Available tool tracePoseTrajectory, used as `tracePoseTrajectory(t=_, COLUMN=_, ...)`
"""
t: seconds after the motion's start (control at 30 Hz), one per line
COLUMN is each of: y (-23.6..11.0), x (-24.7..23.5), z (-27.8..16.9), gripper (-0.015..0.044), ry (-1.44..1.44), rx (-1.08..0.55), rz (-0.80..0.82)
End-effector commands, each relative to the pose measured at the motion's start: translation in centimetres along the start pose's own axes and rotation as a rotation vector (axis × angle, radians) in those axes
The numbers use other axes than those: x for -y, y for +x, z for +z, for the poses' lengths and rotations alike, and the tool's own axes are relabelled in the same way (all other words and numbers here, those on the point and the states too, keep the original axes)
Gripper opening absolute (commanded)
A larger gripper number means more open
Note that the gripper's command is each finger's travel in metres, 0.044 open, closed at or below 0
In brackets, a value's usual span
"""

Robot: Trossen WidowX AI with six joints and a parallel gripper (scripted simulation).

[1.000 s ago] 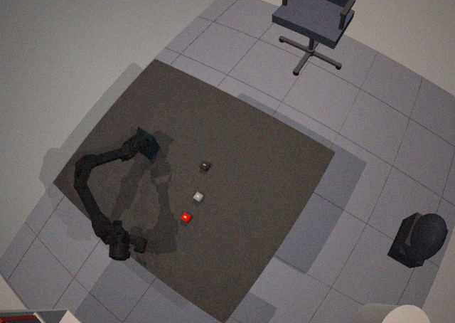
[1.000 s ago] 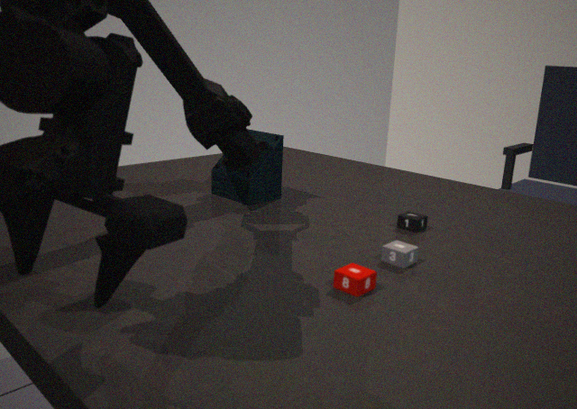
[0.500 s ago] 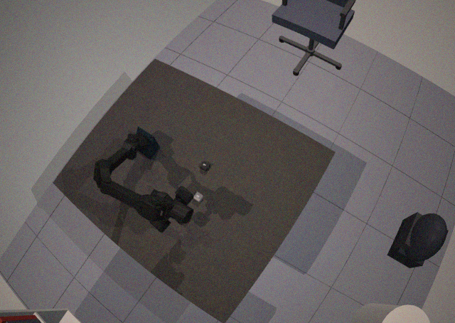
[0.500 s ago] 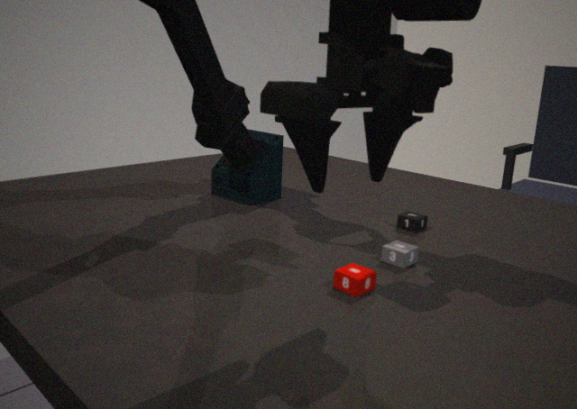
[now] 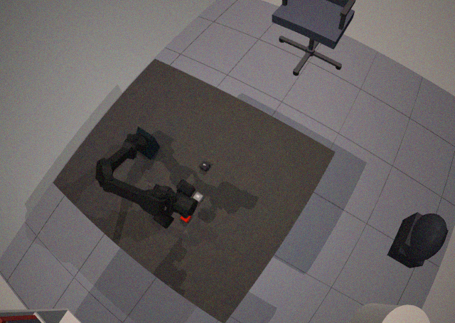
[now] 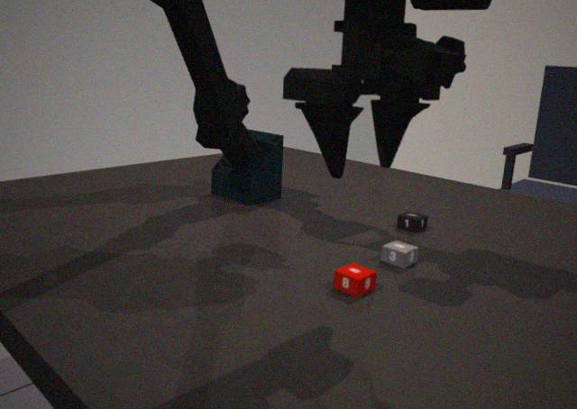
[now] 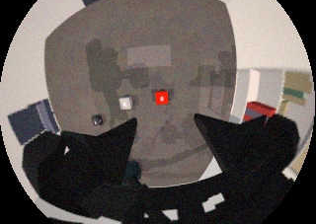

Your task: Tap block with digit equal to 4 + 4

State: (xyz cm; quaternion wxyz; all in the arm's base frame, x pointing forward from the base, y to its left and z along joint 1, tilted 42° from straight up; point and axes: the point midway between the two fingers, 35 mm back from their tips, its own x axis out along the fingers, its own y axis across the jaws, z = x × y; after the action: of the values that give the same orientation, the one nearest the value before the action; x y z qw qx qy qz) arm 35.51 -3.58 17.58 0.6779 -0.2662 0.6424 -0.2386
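While elbow bends, gripper (image 6: 359, 169) open (seemingly high) over red block (image 6: 353, 278).

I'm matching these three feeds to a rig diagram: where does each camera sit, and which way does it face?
Top: high overhead, tilted, looking down on the table and floor; the whole arm shows.
Exterior: low beside the table, looking across it toward the teal base; shows the forearm and the open gripper above the blocks.
Wrist: on the gripper, facing down between both fingers.
Shared: all three show the red block, the grey block and the black block.
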Motion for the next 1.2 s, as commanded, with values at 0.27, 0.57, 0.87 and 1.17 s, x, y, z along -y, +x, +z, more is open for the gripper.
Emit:
tracePoseTrajectory(t=0.27, y=1.9, x=-0.1, z=0.2, gripper=0.0321, ry=-0.006, rx=-0.001, rz=-0.001)
tracePoseTrajectory(t=0.57, y=8.0, x=0.1, z=0.0, gripper=0.0085, ry=-0.006, rx=0.000, rz=-0.006)
tracePoseTrajectory(t=0.87, y=8.0, x=0.1, z=0.0, gripper=0.0020, ry=-0.006, rx=0.000, rz=-0.006)
tracePoseTrajectory(t=1.17, y=9.2, x=0.1, z=0.0, gripper=0.0020, ry=-0.006, rx=0.000, rz=-0.007)
